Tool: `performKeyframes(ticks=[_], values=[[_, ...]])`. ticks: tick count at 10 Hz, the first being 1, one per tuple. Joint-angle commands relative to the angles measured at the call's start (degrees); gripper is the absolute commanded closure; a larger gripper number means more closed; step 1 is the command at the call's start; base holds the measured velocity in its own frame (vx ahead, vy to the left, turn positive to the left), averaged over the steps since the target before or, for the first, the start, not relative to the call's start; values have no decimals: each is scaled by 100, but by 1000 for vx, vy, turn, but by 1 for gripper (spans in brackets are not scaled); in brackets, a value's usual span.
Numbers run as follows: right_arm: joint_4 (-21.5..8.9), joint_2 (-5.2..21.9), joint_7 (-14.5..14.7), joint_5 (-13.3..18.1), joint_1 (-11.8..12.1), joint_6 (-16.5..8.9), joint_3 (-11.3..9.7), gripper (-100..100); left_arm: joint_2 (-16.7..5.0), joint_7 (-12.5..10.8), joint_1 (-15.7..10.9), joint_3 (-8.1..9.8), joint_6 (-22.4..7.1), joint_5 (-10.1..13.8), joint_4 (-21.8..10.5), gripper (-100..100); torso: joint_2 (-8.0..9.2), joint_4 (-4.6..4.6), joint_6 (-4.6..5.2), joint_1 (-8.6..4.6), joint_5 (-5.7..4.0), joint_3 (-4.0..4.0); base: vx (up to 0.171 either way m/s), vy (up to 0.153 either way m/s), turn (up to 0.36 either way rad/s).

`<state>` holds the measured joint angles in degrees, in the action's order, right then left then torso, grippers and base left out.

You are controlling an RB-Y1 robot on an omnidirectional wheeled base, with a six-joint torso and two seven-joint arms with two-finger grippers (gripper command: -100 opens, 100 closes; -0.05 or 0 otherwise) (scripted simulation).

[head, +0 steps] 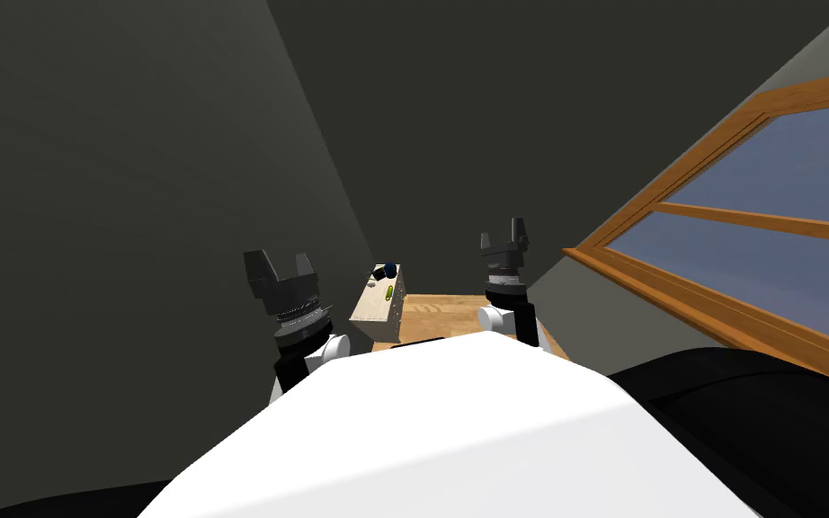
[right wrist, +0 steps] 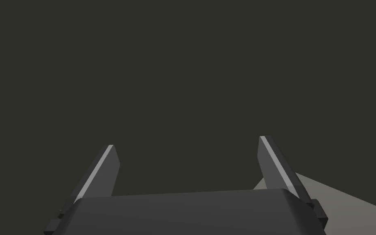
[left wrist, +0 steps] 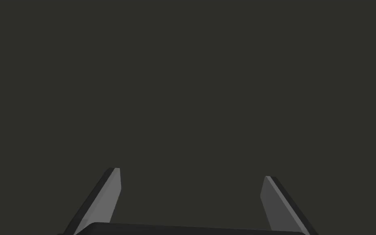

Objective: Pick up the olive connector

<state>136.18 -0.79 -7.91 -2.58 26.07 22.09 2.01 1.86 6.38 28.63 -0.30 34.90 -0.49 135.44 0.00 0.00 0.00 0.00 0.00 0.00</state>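
Olive connector [head: 389, 291] lay by the pale table's [head: 371, 312] right edge, its long axis seemingly along that edge. Left hand [head: 280, 260] and right hand [head: 503, 236] stood wide and empty, raised either side, well apart from it.

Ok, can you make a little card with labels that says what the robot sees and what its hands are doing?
connector: small green piece lying on the table, untouched
table: pale and low, ahead between the two arms
also on table: dark blue thing
left gripper: raised, fingers open, empty
right gripper: raised, fingers open, empty
window: wood frame, on the right
task: grasp not yet begun
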Motion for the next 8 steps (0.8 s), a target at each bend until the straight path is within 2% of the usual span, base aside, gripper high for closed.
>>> performKeyframes(ticks=[1,4,5,8], values=[[0,0,0,0,0,0,0,0,-168,-144,21,11,-148,56,-97,-100,0,0,0,0,0,0,-6,-48,-39],[0,-1,0,0,0,0,-1,0,-452,-496,47,48,-504,181,-338,-100,-3,-1,1,-33,-7,-2,12,-88,-26],[0,-1,0,0,0,0,-1,0,-452,-496,47,48,-521,181,-338,-100,-7,-2,1,-32,-7,-4,22,-55,-10],[0,-1,0,0,0,0,-1,0,-739,-999,50,111,-1008,351,-692,-100,-12,-3,0,-22,-5,-7,28,-67,-33]])
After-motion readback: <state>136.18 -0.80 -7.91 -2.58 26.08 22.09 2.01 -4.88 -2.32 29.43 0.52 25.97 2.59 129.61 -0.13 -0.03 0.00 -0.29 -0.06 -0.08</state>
